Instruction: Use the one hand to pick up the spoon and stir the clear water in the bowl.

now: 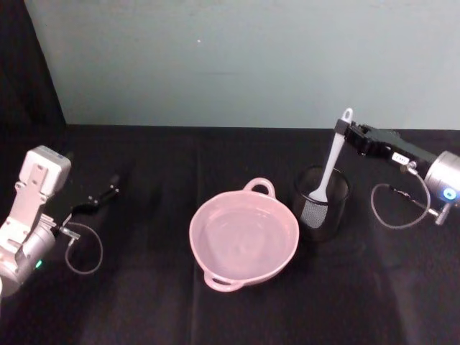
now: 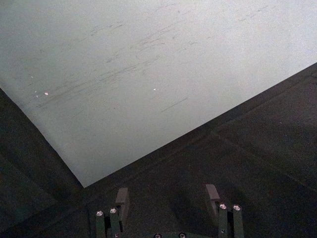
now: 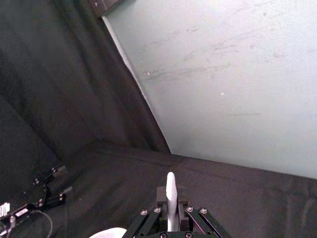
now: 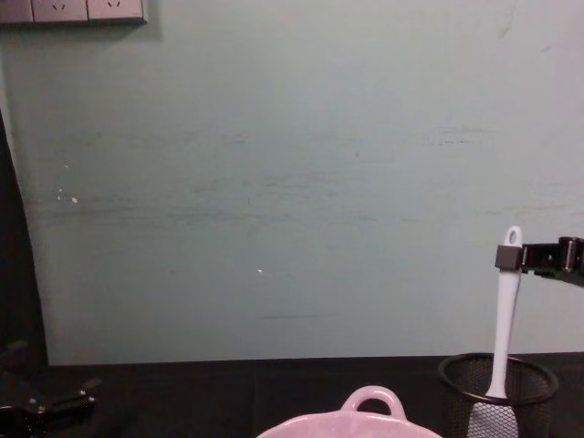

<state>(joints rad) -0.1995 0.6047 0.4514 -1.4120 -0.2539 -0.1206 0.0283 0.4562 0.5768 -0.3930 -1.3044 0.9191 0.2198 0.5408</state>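
Note:
The white spoon [image 1: 332, 162] stands nearly upright with its head down inside the black wire-mesh cup [image 1: 321, 208]. My right gripper [image 1: 345, 133] reaches in from the right and is shut on the spoon's handle just below the hole end. The chest view shows that grip on the spoon [image 4: 505, 310] by the right gripper [image 4: 511, 257] from the side. In the right wrist view the spoon [image 3: 171, 196] rises between the pinched fingers. The pale pink bowl [image 1: 194, 241] holds clear water and sits left of the cup. My left gripper [image 1: 102, 195] rests open at the far left, fingers [image 2: 122, 198] apart.
A black cloth [image 1: 144, 302] covers the table, with a pale green wall [image 1: 251, 57] close behind it. Loose cable loops lie beside each wrist, one [image 1: 85, 248] on the left and one [image 1: 392, 208] on the right. The cup stands nearly touching the bowl's right side.

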